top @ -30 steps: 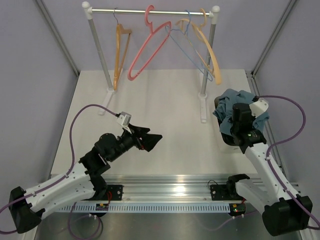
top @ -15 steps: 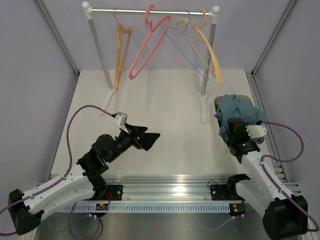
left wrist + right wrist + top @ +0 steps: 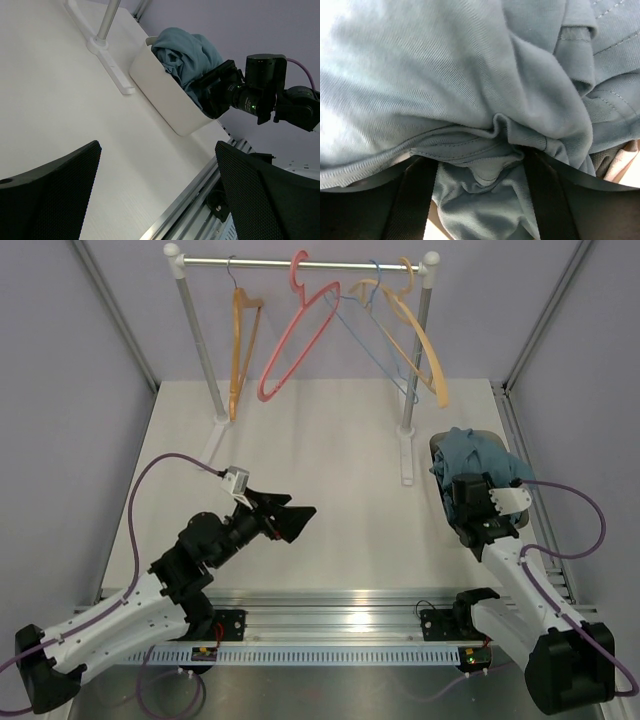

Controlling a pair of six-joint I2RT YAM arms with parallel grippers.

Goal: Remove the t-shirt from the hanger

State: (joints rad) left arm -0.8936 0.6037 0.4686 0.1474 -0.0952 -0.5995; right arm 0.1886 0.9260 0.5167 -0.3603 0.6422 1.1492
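The teal-blue t-shirt [image 3: 482, 454] lies bunched in a white bin [image 3: 161, 96] at the table's right side, off any hanger. My right gripper [image 3: 462, 496] is at the heap's near side, and in the right wrist view its jaws stand open [image 3: 482, 197], with a loose fold of the t-shirt [image 3: 450, 75] between the fingers [image 3: 417, 200]. The orange-tan hanger [image 3: 238, 352] with a grey hook hangs bare at the left of the rail. My left gripper [image 3: 290, 520] hovers open and empty over the left-middle of the table [image 3: 157, 200].
A white rack with a metal rail [image 3: 300, 262] stands at the back, its foot [image 3: 405, 455] close to the bin. A pink hanger [image 3: 292, 345], a thin blue wire hanger [image 3: 372, 345] and a paler tan hanger [image 3: 420, 350] also hang on it. The aluminium base rail [image 3: 330, 625] runs along the near edge.
My right gripper went from shut to open and dropped towards the near side of the bin, leaving the t-shirt heaped there. The left arm drew back slightly towards the near left.
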